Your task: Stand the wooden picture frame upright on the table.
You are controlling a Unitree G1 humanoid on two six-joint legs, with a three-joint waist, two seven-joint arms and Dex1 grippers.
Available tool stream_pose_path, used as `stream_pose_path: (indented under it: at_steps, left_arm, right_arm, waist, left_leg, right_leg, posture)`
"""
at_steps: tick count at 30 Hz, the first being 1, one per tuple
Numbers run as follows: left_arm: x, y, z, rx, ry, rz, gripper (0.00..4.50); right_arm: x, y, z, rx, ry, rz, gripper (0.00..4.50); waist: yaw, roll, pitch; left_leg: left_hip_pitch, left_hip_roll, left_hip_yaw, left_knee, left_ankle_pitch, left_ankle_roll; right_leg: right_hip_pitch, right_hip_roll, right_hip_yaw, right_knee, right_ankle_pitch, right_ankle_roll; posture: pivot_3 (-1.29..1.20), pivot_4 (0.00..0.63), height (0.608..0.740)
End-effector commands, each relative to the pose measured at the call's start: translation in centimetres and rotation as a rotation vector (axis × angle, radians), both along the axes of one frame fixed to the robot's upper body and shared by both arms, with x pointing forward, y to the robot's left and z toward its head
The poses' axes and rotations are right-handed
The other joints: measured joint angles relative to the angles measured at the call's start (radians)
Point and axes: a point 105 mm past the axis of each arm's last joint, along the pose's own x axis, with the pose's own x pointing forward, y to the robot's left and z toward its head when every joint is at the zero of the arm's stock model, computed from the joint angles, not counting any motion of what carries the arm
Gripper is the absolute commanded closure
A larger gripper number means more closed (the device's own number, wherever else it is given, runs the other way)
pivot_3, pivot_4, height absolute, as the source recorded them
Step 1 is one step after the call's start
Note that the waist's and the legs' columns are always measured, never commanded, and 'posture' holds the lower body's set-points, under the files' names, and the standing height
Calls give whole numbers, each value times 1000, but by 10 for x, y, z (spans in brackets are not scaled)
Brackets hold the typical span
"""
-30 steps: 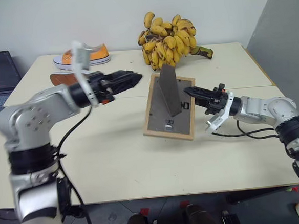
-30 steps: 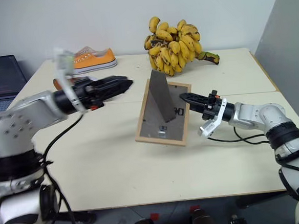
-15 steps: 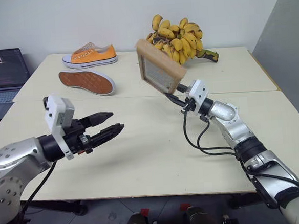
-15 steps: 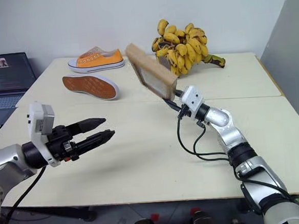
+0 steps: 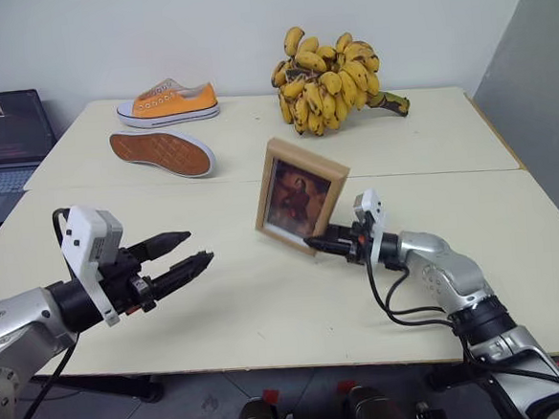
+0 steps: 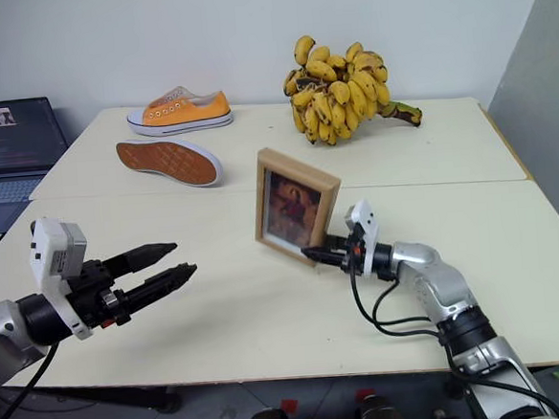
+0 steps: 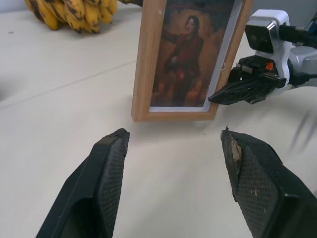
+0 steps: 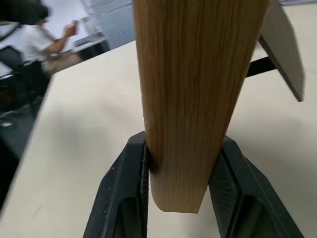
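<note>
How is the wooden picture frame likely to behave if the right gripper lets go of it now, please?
The wooden picture frame looks rigid and probably light, since the right gripper pinches just one edge. It is held tilted above the table, so it may drop and tip. The stand behind could steady it.

1. A big bunch of yellow bananas [image 5: 332, 93] with some brown spots lies near the back edge of the far table [image 5: 447, 131]
2. An orange shoe [image 5: 166, 102] with a white sole stands by the back left corner of that table
3. Another shoe [image 5: 162, 152] lies in front of it, turned over, its brown sole up
4. An open laptop [image 5: 4, 142] sits past the left edge, its screen lit
5. A person [image 8: 42, 42] in a white top shows far off, blurry
</note>
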Motion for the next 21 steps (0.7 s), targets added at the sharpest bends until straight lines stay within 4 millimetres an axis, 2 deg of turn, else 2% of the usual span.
stream_pose_path:
  at_steps: [1,8,15,21]
  left_arm:
    - [-1,-2,17,14,-60,-26,1337]
    - [-11,-6,13,45,-21,-75,1337]
    - [-14,-9,14,52,-14,-96,1337]
    - [-11,-13,15,49,-13,-110,1308]
  right_arm:
    - [-18,10,2,-14,-56,163,3064]
    - [-7,9,-18,-61,-40,135,3064]
    - [-1,6,-29,-75,-14,110,3064]
    - [3,5,-29,-85,-31,71,1643]
  waist:
    - [0,0,0]
    - [-2,0,0]
    - [-3,0,0]
    - [-3,0,1]
  left_leg:
    - [0,0,0,0,0,0]
    - [0,1,0,-1,0,0]
    - [1,1,0,-1,0,0]
    - [0,1,0,-1,0,0]
  right_leg:
    - [0,0,0,0,0,0]
    - [-1,1,0,-1,-1,-1]
    - [0,1,0,-1,-1,-1]
    - [-1,1,0,-1,-2,0]
  posture:
    - [0,150,740]
    - [0,150,740]
    - [0,150,740]
    - [0,150,740]
